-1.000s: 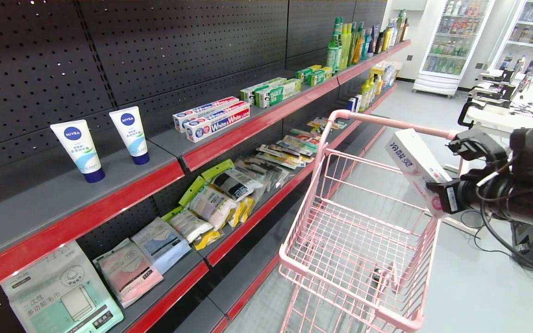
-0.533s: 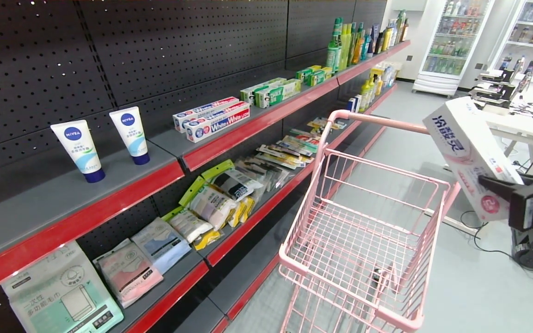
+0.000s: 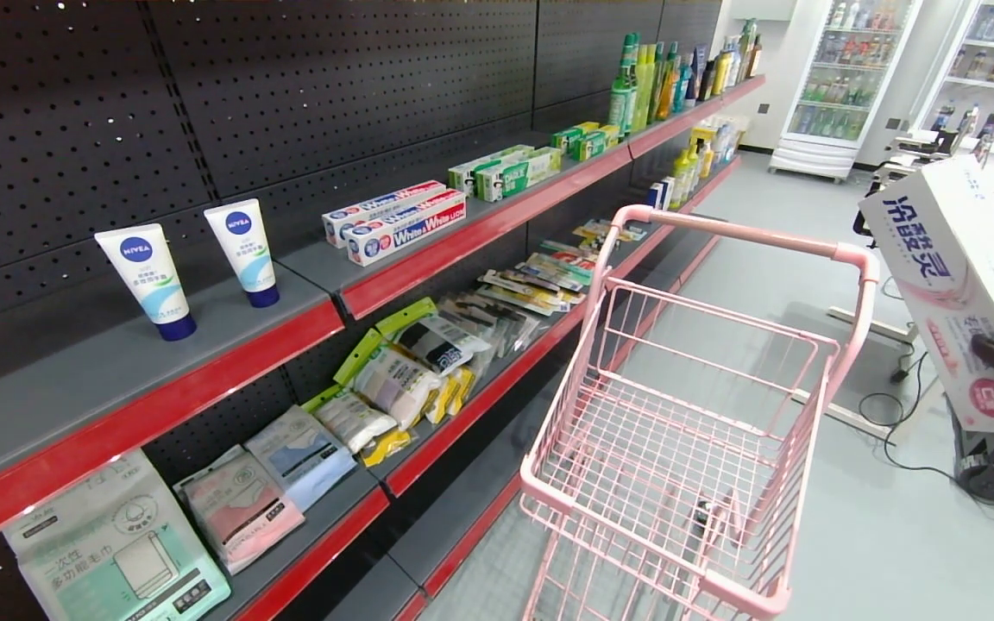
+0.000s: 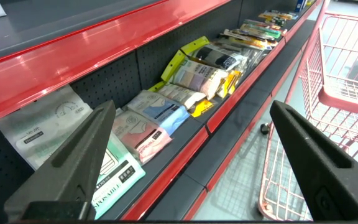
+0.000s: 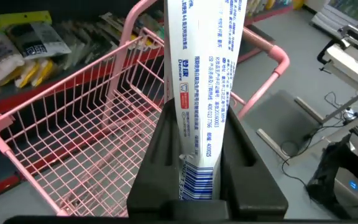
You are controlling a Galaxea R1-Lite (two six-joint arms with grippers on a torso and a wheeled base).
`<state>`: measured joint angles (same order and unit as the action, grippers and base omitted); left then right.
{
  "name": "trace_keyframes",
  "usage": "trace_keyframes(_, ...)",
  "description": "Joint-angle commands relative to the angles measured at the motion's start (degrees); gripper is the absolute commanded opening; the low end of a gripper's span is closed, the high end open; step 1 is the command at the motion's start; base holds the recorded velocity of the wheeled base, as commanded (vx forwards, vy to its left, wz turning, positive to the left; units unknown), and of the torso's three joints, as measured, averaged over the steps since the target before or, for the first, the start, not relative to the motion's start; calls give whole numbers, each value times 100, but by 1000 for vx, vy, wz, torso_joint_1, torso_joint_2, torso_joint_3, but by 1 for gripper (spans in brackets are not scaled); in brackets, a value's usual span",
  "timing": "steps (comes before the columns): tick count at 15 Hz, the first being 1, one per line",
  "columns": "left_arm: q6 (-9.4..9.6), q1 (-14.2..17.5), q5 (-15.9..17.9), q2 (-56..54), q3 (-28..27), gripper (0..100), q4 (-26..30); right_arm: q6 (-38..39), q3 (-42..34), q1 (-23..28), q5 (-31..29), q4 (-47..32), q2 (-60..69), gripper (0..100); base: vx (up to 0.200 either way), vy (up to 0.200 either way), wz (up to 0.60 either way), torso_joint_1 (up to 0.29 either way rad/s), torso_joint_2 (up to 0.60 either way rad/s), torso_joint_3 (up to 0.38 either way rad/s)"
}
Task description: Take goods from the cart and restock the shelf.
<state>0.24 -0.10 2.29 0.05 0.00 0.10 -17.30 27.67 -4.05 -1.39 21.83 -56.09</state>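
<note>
One box (image 3: 937,259), one cart (image 3: 721,227)

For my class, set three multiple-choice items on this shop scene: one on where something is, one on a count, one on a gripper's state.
1. Where is the white-and-pink box?
A) on the floor
B) in the right gripper
C) in a person's hand

2. How many blue-capped tubes stand on the upper shelf?
A) one
B) two
C) four

3. How is the left gripper?
A) open, holding nothing
B) shut on a packet
C) shut on a bottle

Answers:
1 B: its jaws clamp the box on both sides.
2 B: two stand upright side by side, not touching.
3 A: its jaws stand wide apart with nothing between them.
</note>
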Motion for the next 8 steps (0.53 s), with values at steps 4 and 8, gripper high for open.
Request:
trace_keyframes(4,2,1,-1,4,0,100,-1,-98,-333,0,-142,-4,441,0,0,0,0,0,0,0)
trace_keyframes(8,11,1,-1,4,0,100,-1,-116,-333,0,-142,-4,371,0,0,0,0,14,-27,-16)
